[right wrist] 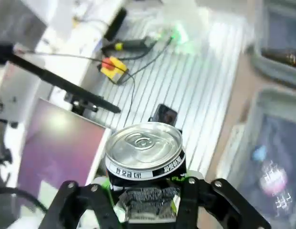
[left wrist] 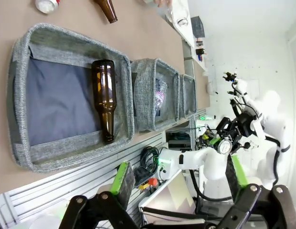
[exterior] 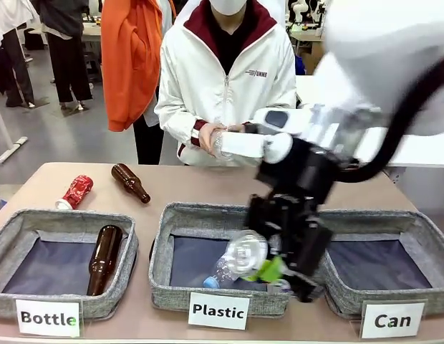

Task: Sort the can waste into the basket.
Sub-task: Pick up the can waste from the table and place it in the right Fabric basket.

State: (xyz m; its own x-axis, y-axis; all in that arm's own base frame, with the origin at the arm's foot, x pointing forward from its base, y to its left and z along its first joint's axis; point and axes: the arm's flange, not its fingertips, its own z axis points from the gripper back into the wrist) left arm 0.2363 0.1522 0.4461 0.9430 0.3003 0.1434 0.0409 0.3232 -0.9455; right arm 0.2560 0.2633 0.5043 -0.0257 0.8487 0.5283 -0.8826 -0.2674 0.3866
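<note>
The right tool (right wrist: 148, 193) is clamped on the black can (right wrist: 144, 145) so it can't fall. The Can basket (exterior: 415, 228) sits just beside the tool. The left tool (left wrist: 179, 174) is apart.

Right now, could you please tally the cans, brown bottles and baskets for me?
Cans: 2 (black can, red can)
Brown bottles: 2 (loose bottle, basketed bottle)
Baskets: 3 (Bottle basket, Plastic basket, Can basket)
Total: 7
</note>
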